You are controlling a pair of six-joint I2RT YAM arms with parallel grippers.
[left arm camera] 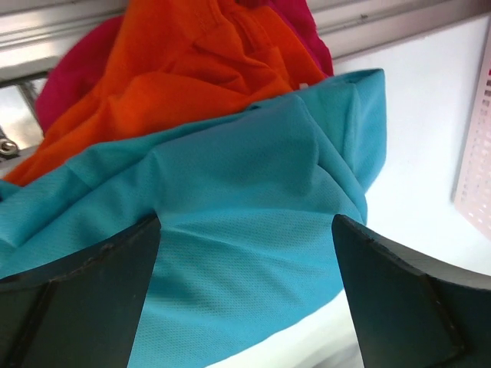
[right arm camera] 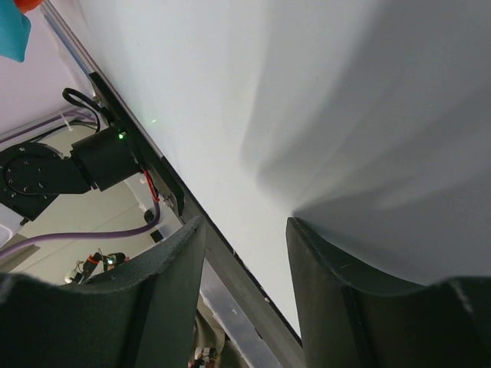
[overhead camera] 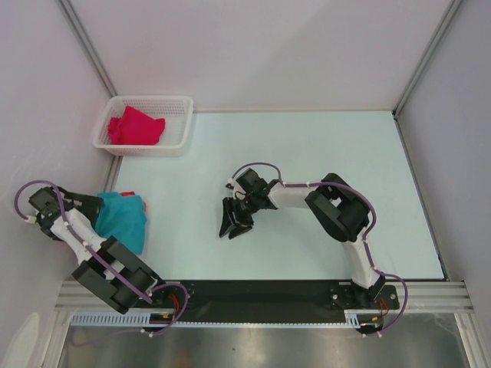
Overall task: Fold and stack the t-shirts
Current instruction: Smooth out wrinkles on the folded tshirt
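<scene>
A teal-blue t-shirt (overhead camera: 124, 218) lies folded at the table's left edge. In the left wrist view the teal shirt (left arm camera: 253, 192) lies in front, a bright orange shirt (left arm camera: 184, 69) lies behind it, and magenta-red cloth (left arm camera: 65, 84) shows behind that. My left gripper (overhead camera: 93, 207) is open at the pile, and its fingers stand either side of the teal cloth (left arm camera: 245, 230). Another magenta-red shirt (overhead camera: 136, 127) lies in the white basket (overhead camera: 180, 126). My right gripper (overhead camera: 234, 224) is open and empty over the bare table middle (right arm camera: 245, 230).
The white lattice basket stands at the back left corner, and its wall shows in the left wrist view (left arm camera: 477, 153). Enclosure walls and metal posts ring the table. The black base rail (overhead camera: 261, 291) runs along the near edge.
</scene>
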